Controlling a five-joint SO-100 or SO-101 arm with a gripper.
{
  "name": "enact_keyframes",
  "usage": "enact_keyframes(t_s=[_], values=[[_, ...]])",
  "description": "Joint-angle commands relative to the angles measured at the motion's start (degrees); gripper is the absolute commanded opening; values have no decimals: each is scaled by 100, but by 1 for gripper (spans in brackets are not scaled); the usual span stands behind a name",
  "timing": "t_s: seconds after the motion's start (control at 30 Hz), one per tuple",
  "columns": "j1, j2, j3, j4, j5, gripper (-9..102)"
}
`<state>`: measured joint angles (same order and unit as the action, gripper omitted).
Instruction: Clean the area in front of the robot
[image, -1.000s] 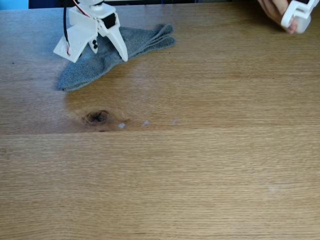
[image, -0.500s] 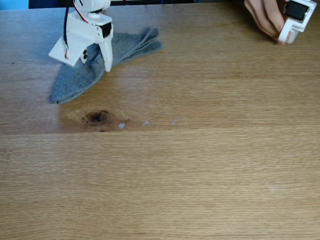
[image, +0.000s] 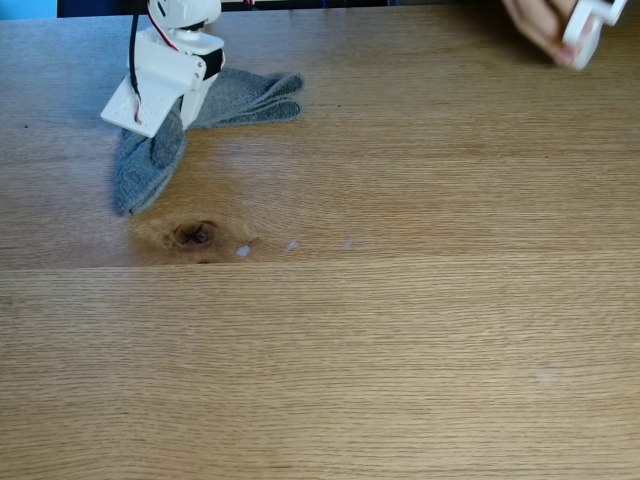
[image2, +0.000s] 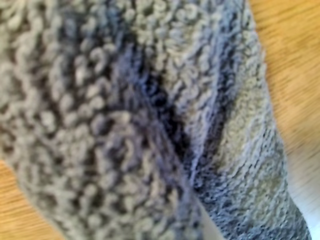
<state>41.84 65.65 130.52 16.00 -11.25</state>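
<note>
Fixed view, upper left: my pincer (image: 165, 135), white, pressed down into the grey cloth (image: 150, 165); fingertips buried in the folds, so I cannot tell whether they clamp the cloth or merely rest on it. Red and black wires (image: 135, 45) run up my body. Cloth: crumpled, one lobe trailing toward the dark knot (image: 193, 234), another spread to the right. Tabletop (image: 400, 330): light oak grain, whitish specks (image: 243, 251) just right of the knot. Top right corner: a person's hand (image: 535, 22) with a white object (image: 585, 30). Wrist view: looped cloth pile (image2: 125, 115), close and blurred, tabletop at the edges
</note>
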Motion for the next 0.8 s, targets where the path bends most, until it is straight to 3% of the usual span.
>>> enact_keyframes(t_s=[0.0,0.2,0.4,0.6,0.77], values=[[-18,1310,-97,422,158,0],[-1222,3683,-97,1951,422,0],[-2856,5212,-88,2944,606,0],[-4588,5414,-9,2628,888,0],[-5168,4210,-114,1907,1002,0]])
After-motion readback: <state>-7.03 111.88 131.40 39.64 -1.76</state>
